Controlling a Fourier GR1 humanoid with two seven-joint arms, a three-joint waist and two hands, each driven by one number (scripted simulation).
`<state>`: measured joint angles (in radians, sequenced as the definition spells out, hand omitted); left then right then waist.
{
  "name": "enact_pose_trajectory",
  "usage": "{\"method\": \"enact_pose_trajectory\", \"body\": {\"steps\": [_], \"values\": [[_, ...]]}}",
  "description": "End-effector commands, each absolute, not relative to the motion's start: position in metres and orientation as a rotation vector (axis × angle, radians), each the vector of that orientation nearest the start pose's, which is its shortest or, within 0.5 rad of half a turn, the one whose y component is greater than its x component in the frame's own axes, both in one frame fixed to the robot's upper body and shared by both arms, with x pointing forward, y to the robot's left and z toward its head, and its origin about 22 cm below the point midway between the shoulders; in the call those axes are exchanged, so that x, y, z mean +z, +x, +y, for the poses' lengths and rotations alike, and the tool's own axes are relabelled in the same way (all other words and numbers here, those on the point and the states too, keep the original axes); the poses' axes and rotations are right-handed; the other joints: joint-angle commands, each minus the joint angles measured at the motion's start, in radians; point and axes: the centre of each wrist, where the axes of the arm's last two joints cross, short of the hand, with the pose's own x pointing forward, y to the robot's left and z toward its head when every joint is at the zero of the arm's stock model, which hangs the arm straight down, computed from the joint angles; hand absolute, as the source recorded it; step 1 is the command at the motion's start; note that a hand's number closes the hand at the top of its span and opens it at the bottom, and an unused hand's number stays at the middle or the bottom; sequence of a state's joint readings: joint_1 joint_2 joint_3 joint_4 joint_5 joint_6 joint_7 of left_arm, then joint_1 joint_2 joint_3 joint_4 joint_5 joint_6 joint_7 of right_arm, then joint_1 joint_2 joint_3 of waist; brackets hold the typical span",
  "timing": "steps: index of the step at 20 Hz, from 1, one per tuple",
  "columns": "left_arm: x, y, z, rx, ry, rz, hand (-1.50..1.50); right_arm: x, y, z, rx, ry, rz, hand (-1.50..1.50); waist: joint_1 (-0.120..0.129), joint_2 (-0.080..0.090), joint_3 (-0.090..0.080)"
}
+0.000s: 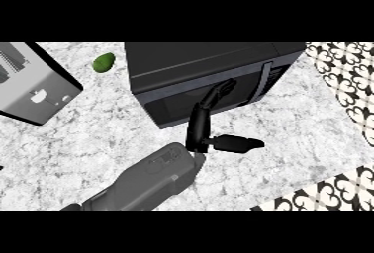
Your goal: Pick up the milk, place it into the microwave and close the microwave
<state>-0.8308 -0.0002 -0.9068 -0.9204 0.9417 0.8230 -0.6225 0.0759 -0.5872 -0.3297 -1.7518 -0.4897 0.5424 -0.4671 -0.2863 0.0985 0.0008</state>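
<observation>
Our left hand (pixel 199 134) is half-curled, its fingers (pixel 219 92) bent to the right and close together with their tips against the front of the microwave, and its thumb (pixel 238 144) sticking out sideways to the right. It pinches nothing. Our right hand does not show.

We work on a white and grey marbled stone counter (pixel 73 148). On it, right in front of the hand, stands a big black box-shaped microwave (pixel 205 62). Its dark glass door (pixel 171 106) looks shut or very nearly so, with the long grey bar handle (pixel 264 79) at its right end. A grey metal toaster (pixel 33 84) sits at the left, well apart from the hand, and a small green rounded fruit (pixel 104 62) lies between it and the microwave.

The milk is nowhere in sight. We judge that it sits behind the door the fingers touch, but we cannot confirm it.

What worries us is this: if the door is not fully latched, drawing the hand back could leave it ajar. Pushing off-centre on the glass could also shove the whole microwave along the counter. The outstretched thumb could scrape the stone as the arm withdraws.
</observation>
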Motion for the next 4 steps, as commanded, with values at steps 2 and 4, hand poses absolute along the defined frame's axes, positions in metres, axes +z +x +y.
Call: {"method": "enact_pose_trajectory", "body": {"steps": [2,4], "values": [[0.0319,0.3292,0.0005,0.002,-0.083,-1.839,-1.50,0.1277,0.2168,-0.4130,0.391,0.263,-2.196,-1.50,-0.010,0.008,-0.001],[0.0328,0.3298,-0.0002,0.002,-0.087,-1.840,-1.50,0.1323,0.2202,-0.4155,0.397,0.274,-2.204,-1.50,-0.012,0.007,-0.001]]}}
